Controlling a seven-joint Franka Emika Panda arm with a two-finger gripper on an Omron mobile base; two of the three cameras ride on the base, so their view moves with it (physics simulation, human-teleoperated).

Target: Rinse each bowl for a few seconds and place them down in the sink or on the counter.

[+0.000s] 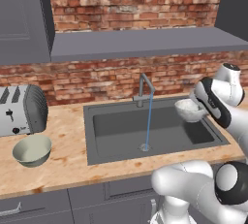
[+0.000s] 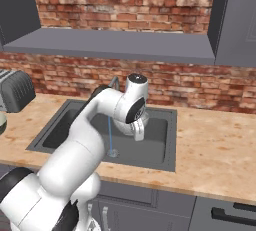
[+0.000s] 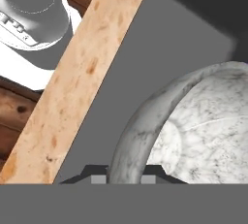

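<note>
We see our pincer closed narrowly on the rim of the grey-white speckled bowl, holding it tilted above the right side of the dark sink, beside the water stream falling from the tap. The cream bowl sits on the worktop, near the toaster.

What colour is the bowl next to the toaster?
Pale cream inside, grey-green outside; the bowl by the toaster shows best in the left base view.
</note>
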